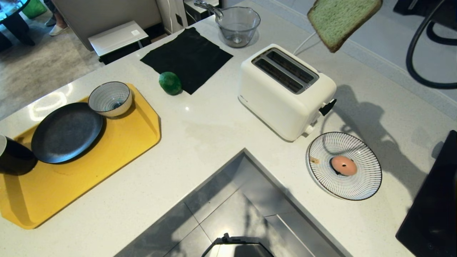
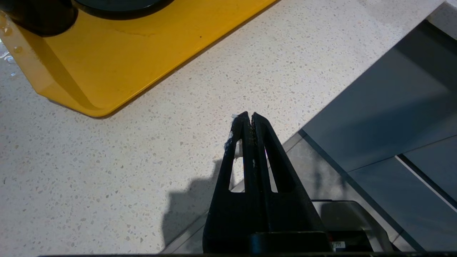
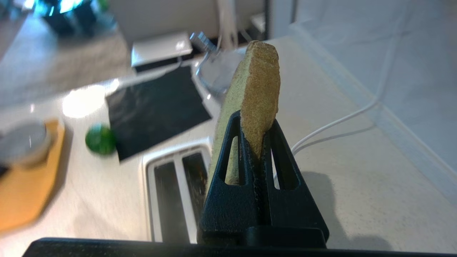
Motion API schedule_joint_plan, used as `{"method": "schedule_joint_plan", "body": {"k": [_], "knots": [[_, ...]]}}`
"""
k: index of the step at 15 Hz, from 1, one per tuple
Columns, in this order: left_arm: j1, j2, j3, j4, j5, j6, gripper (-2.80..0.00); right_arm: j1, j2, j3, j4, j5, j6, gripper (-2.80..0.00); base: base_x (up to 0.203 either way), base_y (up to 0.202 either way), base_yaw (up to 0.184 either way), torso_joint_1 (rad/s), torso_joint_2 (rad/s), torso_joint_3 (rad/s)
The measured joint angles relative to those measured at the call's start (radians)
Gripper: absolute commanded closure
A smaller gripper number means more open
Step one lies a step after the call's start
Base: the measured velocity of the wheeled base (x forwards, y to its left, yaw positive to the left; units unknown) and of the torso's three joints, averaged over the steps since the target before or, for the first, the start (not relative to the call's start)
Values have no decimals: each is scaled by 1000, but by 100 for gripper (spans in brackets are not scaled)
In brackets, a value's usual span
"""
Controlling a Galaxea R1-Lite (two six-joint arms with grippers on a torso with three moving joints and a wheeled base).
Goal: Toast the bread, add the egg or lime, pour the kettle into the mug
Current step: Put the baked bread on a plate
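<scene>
Left gripper, fingers pressed together and empty, hangs at the speckled white worktop's near edge beside the yellow plastic tray. Pinkish-brown egg lies on striped round plate. Right gripper pinches pale green bread slice edge-on above white two-slot toaster, nothing between. Round green lime touches black cloth. No legible writing.

A white speckled L-shaped tabletop carried a yellow tray at nine o'clock, a black cloth and the lime at eleven, a glass jug at twelve, a white toaster at centre, and a striped plate at four.
</scene>
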Motion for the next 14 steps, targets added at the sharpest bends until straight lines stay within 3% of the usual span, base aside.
{"method": "schedule_joint_plan", "body": {"k": [2, 5, 9, 14], "knots": [[0, 0, 0, 0, 0, 0, 0, -3, -62, 13, 2, -57, 70, 0, 0, 0, 0, 0, 0, 0], [0, 0, 0, 0, 0, 0, 0, -17, -137, 34, 34, -63, 91, 0, 0, 0, 0, 0, 0, 0], [0, 0, 0, 0, 0, 1, 0, -21, -192, 28, 135, -81, 49, 0, 0, 0, 0, 0, 0, 0], [0, 0, 0, 0, 0, 1, 0, -22, -216, 12, 202, -214, -2, 0, 0, 0, 0, 0, 0, 0]]}}
